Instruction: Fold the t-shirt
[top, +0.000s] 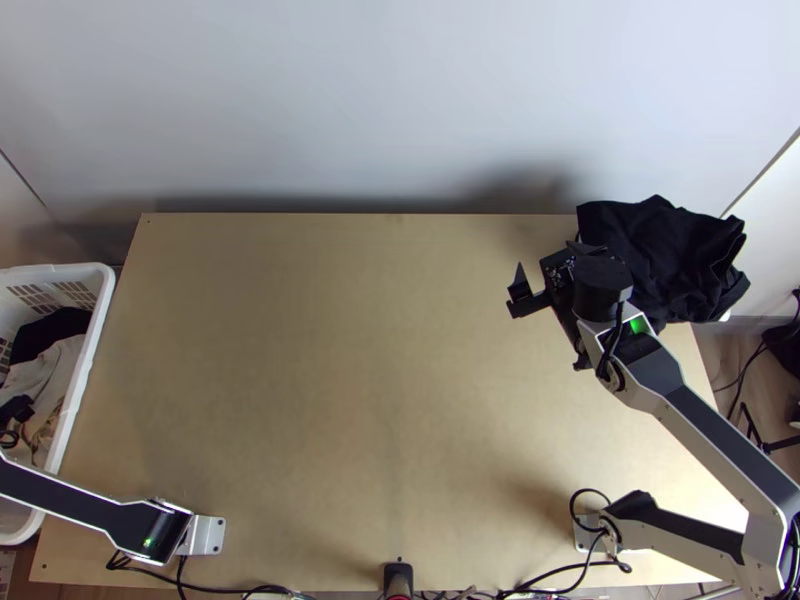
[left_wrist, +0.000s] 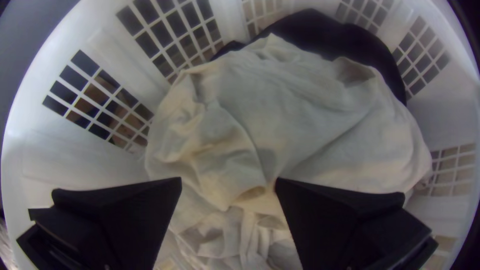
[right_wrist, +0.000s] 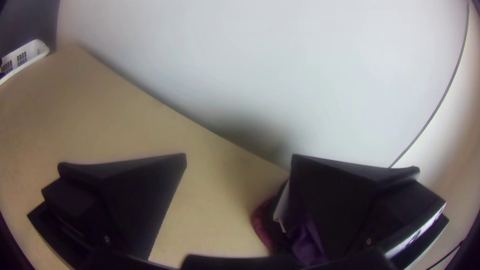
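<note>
2 arms (top: 722, 438) | 1 black cloth heap (top: 655, 242) | 1 white basket (top: 86, 380)

Smooth, matt, light brown wooden bench (top: 350, 400). Glossy white plastic basket with gridded openings (left_wrist: 65, 160). Rumpled off-white cloth, soft and matt (left_wrist: 310, 115). Bunched black cloth, matt (top: 650, 245). Flat black fingers (right_wrist: 140, 200), matt. Silver-grey arm links (top: 740, 480), smooth, with a slight sheen.
</note>
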